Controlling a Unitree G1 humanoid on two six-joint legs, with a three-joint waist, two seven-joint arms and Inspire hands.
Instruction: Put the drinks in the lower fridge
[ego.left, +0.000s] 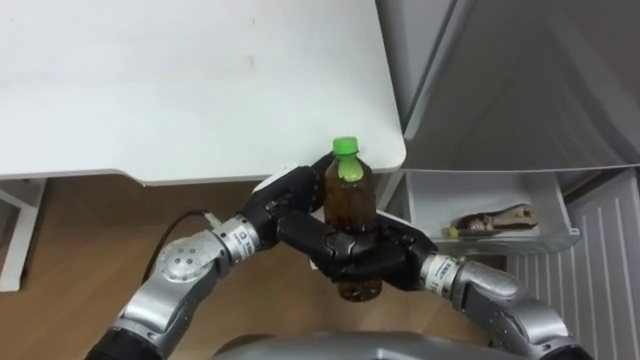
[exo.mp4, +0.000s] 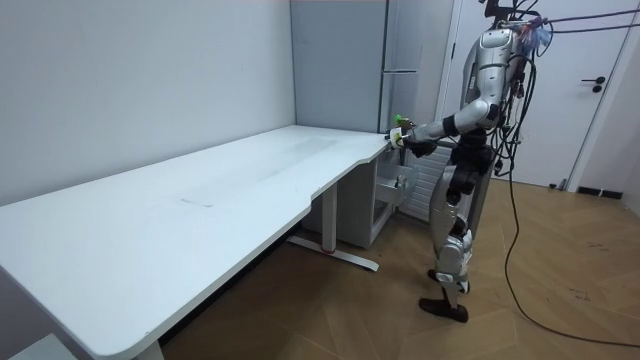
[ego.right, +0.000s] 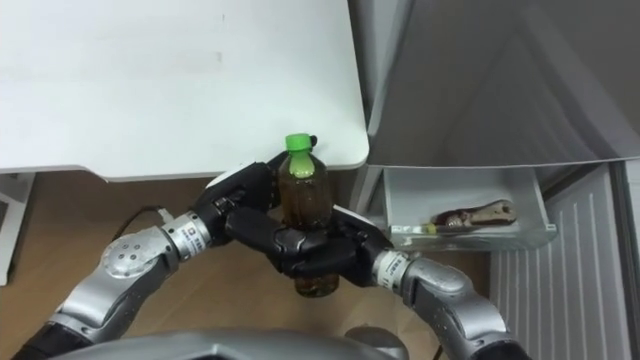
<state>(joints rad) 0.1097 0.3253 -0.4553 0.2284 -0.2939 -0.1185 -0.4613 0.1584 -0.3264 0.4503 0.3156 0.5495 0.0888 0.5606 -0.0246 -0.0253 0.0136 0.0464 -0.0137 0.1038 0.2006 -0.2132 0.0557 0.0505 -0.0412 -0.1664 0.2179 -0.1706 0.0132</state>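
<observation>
The bottle (ego.left: 350, 205), green-capped and upright, hangs in the air just off the bench's (ego.left: 200, 90) corner, resting on nothing. You have only the right hand closed on it: the left hand (ego.left: 285, 205), open, reaches round from the bench side and the right hand (ego.left: 395, 255) wraps it low on the side away from the bench, probably to keep a tall load steady. Just past that bench corner the lower fridge drawer (ego.left: 425, 205) is pulled open with one packet (ego.left: 492, 220) inside, so there looks to be room for the bottle.

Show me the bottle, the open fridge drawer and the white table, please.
bottle (ego.left: 350, 195), left eye view, brown body below the green cap.
fridge drawer (ego.left: 432, 200), left eye view, bare white floor at its left end.
table (ego.left: 180, 80), left eye view, bare top.
</observation>
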